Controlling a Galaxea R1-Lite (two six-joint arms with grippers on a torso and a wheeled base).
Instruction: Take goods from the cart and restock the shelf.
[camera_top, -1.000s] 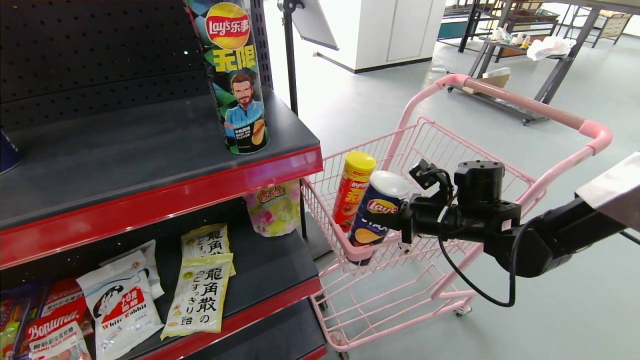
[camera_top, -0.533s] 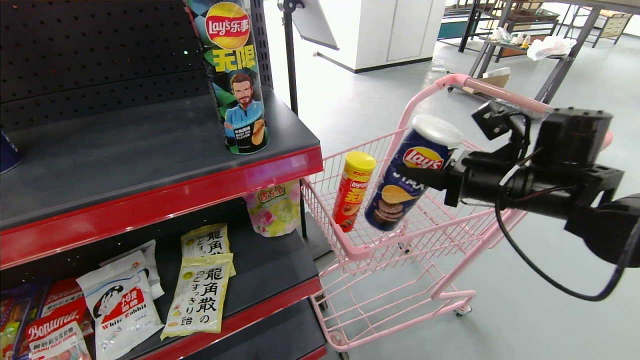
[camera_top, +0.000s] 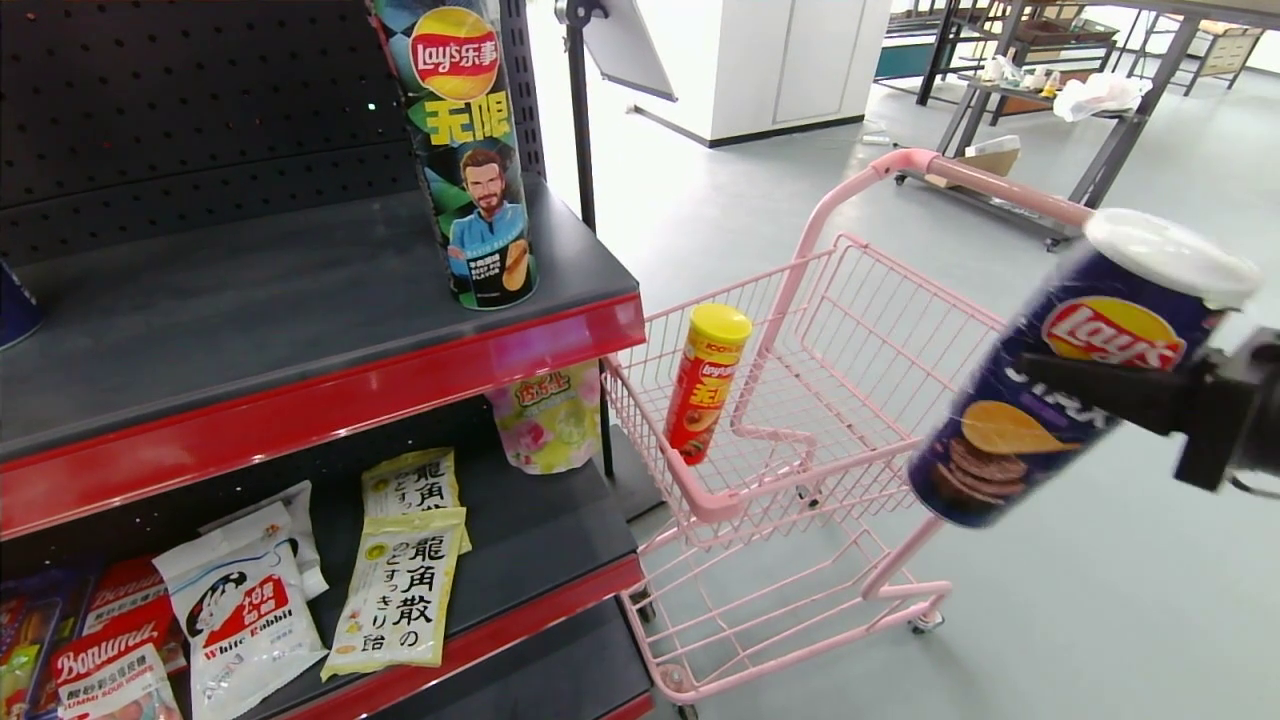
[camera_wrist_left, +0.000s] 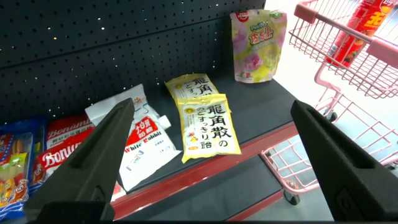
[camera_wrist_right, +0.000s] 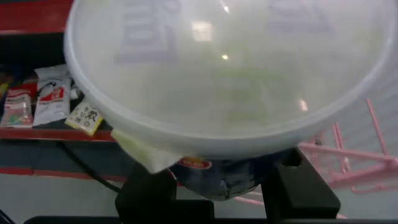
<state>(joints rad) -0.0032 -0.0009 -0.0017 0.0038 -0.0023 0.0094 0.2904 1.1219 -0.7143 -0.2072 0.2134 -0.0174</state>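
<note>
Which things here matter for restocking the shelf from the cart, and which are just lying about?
Job: blue chip can in the right claw; red chip can in the pink cart; top shelf.
Lying about: candy bags on the lower shelf; tables behind.

A smooth pale grey floor (camera_top: 1000, 640) spreads across the room, faintly glossy under soft, even light. At the back stands a white cabinet with flat panelled doors (camera_top: 790, 60) on a dark plinth. Near it, a thin black pole (camera_top: 579, 120) carries a tilted grey board (camera_top: 625, 45). Farther right, black metal-framed tables (camera_top: 1110, 155) hold a crumpled white bag (camera_top: 1100, 95), with a brown cardboard box (camera_top: 990, 160) on a low rack beneath.
</note>
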